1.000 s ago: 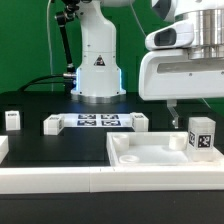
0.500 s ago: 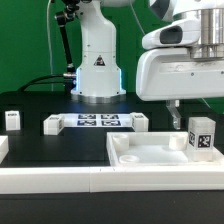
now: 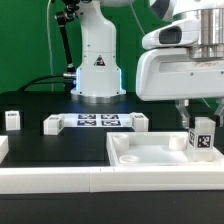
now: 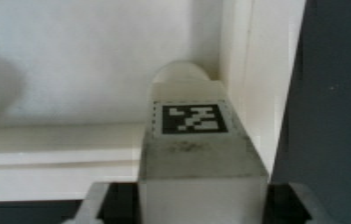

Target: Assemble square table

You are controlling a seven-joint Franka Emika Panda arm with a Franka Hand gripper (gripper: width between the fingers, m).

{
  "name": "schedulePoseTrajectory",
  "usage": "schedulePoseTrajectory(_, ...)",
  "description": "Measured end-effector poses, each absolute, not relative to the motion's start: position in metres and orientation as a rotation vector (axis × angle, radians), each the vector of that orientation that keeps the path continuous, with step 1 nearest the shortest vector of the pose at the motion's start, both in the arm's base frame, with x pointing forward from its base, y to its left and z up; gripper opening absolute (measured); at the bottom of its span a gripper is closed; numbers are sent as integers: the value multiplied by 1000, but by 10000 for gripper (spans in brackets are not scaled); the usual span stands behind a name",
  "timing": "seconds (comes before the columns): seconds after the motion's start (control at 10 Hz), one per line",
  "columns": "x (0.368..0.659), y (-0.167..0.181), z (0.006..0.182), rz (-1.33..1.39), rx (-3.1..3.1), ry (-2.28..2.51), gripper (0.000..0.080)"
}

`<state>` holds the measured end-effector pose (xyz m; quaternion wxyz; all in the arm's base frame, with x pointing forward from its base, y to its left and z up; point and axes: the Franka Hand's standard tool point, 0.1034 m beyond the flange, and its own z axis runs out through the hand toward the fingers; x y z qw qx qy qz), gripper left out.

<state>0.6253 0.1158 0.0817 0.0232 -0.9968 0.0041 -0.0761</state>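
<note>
The square table's white slab (image 3: 150, 158) lies flat at the front of the exterior view's right, raised rim up. One white tagged leg (image 3: 203, 140) stands upright in its right corner. My gripper (image 3: 201, 124) hangs straight over that leg, a finger down each side, and is shut on it. In the wrist view the leg (image 4: 198, 130) fills the space between the two dark fingers (image 4: 119, 205), tag facing the camera, with the slab (image 4: 56, 150) behind it. The leg still rests on the slab.
Three loose white legs lie on the black table: one at the exterior view's left (image 3: 13, 120) and one at each end (image 3: 52, 124) (image 3: 140, 122) of the marker board (image 3: 95, 121). The arm's base (image 3: 97, 65) stands behind. A long white rail (image 3: 60, 182) borders the front edge.
The jaws have closed from wide open onto the upright leg. The gripper has shifted slightly sideways. The leg and slab have not moved.
</note>
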Motion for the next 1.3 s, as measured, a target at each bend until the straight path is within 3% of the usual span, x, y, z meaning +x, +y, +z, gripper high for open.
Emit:
schedulePoseTrajectory(0.4, 626, 115, 82, -234, -2987, 604, 287)
schedulePoseTrajectory(1.2, 624, 88, 81, -234, -2837, 1197, 305)
schedulePoseTrajectory(1.3, 623, 91, 83, -230, -2847, 1176, 379)
